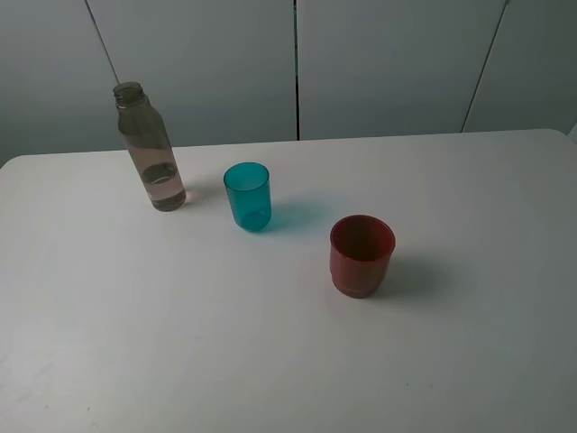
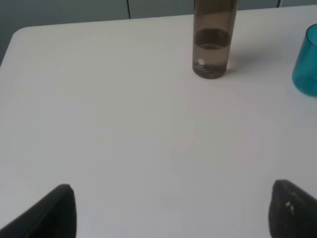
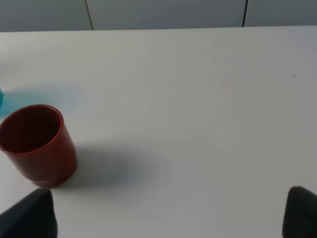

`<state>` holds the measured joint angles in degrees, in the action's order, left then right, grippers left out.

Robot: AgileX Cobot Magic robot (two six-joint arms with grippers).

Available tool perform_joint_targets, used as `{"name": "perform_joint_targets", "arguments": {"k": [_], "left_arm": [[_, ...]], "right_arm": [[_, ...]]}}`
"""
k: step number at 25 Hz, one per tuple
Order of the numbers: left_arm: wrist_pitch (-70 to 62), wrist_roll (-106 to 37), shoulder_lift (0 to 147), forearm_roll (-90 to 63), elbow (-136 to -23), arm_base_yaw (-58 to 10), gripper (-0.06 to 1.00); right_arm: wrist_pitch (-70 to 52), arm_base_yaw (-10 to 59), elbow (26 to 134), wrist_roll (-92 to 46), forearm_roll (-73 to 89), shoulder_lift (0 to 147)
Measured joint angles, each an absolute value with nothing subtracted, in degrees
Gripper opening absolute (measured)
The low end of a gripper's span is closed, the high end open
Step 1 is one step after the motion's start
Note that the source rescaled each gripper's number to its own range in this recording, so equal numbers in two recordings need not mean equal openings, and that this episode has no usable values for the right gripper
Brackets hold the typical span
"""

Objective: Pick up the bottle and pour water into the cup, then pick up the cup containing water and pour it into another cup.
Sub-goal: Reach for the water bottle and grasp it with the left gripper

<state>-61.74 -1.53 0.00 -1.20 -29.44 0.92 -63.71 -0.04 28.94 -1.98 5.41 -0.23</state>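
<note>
Here, the bottle (image 2: 211, 47) stands well beyond the left end effector (image 2: 173, 193).

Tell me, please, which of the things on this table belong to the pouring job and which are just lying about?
For the job: bottle, teal cup, red cup.
Lying about: no loose item shows; there is only the white table and the grey wall panels behind it.

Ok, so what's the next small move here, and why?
Probably ease the left end effector forward toward the bottle: it stands upright, uncapped and untouched ahead, and the end effector is open and empty, well short of it.
</note>
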Motion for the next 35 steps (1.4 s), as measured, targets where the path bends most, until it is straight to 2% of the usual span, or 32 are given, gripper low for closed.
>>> {"name": "perform_joint_targets", "arguments": {"k": [13,22,26,30,35], "left_arm": [[-28.70,-1.78,7.98,-1.61,-30.58,0.92,0.98],[-22.81,-1.78,15.26,-2.51,-26.50,0.92,0.98],[-14.03,-1.33,24.63,-2.91,-24.29,0.92,0.98],[3.77,3.13,38.52,-2.85,-21.93,0.92,0.98],[19.51,6.87,59.43,5.40,-21.79,0.92,0.98]], "right_arm": [[-63.71,-0.04,28.94,-1.98,5.41,-0.23],[-63.71,-0.04,28.94,-1.98,5.41,-0.23],[-63.71,-0.04,28.94,-1.98,5.41,-0.23],[-63.71,-0.04,28.94,-1.98,5.41,-0.23],[-63.71,-0.04,28.94,-1.98,5.41,-0.23]]}}
